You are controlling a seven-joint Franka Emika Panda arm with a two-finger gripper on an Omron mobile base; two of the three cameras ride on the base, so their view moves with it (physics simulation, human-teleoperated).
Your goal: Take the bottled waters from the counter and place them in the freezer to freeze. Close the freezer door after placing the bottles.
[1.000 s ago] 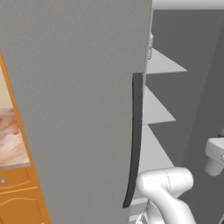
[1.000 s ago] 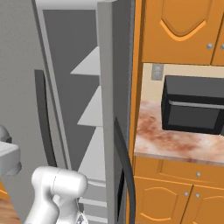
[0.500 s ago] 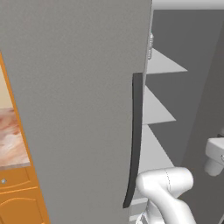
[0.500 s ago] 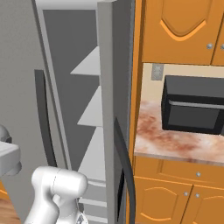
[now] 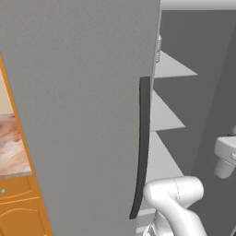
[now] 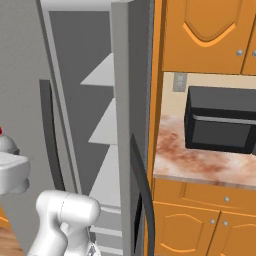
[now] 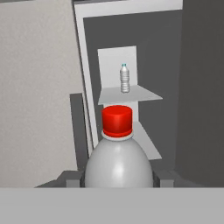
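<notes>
In the hand view my gripper (image 7: 117, 178) is shut on a bottled water with a red cap (image 7: 117, 120); its clear body fills the gap between the two dark fingertips (image 7: 68, 177). Ahead, the freezer (image 7: 148, 65) stands open. A second bottled water (image 7: 125, 78), with a light-blue cap, stands upright on a white shelf (image 7: 131, 94) inside. The freezer door (image 5: 78, 115) is swung wide, with its long dark handle (image 5: 141, 147) facing the counter. The white shelves (image 6: 107, 125) also show in the right base view. The counter (image 6: 200, 162) lies to the right of the fridge.
A black microwave (image 6: 220, 125) sits on the counter under orange wall cabinets (image 6: 205, 35). The open grey freezer door (image 6: 132, 75) with its dark curved handle (image 6: 142, 190) stands between the freezer and the counter. Orange base cabinets (image 6: 200, 225) run below.
</notes>
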